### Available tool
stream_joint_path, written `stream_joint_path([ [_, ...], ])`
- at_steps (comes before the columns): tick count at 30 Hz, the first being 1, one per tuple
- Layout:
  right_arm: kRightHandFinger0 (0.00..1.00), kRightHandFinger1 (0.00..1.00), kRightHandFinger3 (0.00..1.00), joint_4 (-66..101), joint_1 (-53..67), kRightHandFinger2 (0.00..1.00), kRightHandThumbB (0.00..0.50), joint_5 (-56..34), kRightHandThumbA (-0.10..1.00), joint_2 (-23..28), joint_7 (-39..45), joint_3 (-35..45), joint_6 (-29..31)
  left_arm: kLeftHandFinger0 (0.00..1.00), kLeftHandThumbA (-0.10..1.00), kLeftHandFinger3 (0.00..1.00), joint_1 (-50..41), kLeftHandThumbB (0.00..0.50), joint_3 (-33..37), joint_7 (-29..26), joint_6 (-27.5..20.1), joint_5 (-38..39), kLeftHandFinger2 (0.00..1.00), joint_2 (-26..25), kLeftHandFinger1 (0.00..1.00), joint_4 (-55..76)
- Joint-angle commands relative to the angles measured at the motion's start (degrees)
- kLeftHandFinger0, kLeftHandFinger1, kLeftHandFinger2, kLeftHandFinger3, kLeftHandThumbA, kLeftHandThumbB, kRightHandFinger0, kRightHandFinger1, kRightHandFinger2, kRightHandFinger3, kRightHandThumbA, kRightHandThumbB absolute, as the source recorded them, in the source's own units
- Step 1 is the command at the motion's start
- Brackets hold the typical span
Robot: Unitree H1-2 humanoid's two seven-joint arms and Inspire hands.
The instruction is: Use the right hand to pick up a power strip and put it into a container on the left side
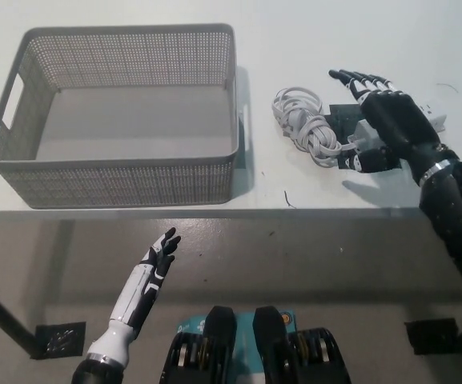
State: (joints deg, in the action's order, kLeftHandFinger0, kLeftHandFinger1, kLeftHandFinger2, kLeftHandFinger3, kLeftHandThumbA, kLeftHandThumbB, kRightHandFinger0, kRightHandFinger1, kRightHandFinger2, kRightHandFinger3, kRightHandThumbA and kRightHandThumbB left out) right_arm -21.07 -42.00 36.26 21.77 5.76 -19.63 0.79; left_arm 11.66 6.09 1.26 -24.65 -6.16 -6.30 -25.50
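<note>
Fingers of your left hand are spread and hold nothing; that white hand rests low at the lower left, below the front edge of the counter.

On the counter, at your left, you see the grey mesh container standing upright with a cut-out handle in its left wall.

Right of the container lies the coiled white cable, bundled in loops just beside the container's right wall but apart from it. The cable runs right to the white power strip, which lies on a dark mat and is mostly hidden under your right hand.

Your black right hand comes in from the lower right and is over the strip, fingers extended together and pointing up-left past the mat. The hand does not grip the strip, but you cannot tell whether it touches it, since it covers most of the strip.
</note>
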Motion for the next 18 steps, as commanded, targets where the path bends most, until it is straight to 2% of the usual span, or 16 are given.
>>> stream_joint_path([
  [1,1.00,1.00,1.00,-3.2,-5.3,1.00,0.413,2.0,1.00,-0.1,-0.2,-0.8,0.8,1.00,1.00,1.00,0.7,0.187,-0.1,0.2,-2.3,-0.1,1.00,-0.5,1.00,1.6],
  [6,1.00,1.00,1.00,-11.0,-8.8,1.00,0.439,3.6,1.00,-0.8,-2.5,-2.7,2.6,1.00,1.00,1.00,0.6,0.173,-0.1,0.1,-2.3,-0.2,1.00,-0.5,1.00,1.4],
  [15,1.00,1.00,1.00,-23.4,-13.2,1.00,0.436,4.2,1.00,-3.9,-6.8,-4.8,5.4,1.00,1.00,1.00,0.9,0.170,-0.3,0.3,-2.3,0.2,1.00,-0.4,1.00,1.5],
  [18,1.00,1.00,1.00,-28.6,-14.5,1.00,0.417,4.6,1.00,-5.7,-9.2,-5.7,6.7,1.00,1.00,1.00,0.9,0.175,-0.3,0.5,-2.3,0.3,1.00,-0.4,1.00,1.6],
])
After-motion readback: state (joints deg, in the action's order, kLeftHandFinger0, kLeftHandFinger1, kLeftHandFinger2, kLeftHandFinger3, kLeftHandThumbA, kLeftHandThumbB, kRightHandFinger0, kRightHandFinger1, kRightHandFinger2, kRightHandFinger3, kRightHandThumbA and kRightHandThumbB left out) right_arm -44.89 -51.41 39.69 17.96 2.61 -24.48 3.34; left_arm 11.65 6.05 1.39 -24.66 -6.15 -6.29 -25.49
